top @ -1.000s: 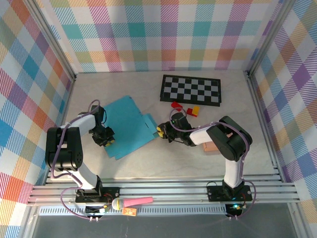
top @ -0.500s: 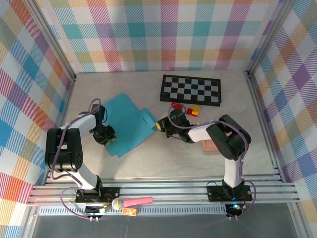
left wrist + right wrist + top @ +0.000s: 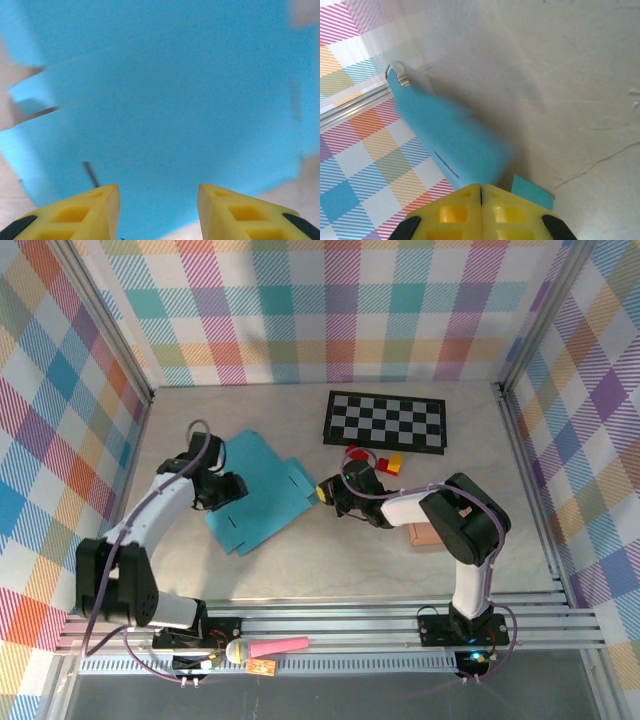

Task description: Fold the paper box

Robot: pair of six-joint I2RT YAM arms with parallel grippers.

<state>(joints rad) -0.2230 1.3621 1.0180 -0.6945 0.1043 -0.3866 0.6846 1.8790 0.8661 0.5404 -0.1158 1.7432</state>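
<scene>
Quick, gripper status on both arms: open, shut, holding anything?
Left gripper: open, empty, over the flat blue paper box blank.
Right gripper: closed, pinching an edge of that blank.

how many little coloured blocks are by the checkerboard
3: a red block just below the checkerboard, a yellow block to its right, a second red block beside the yellow. The right arm may hide more.

paper box (image 3: 258, 492) | light blue, unfolded sheet with slits | mostly flat on table (image 3: 330, 560), left of centre
</scene>
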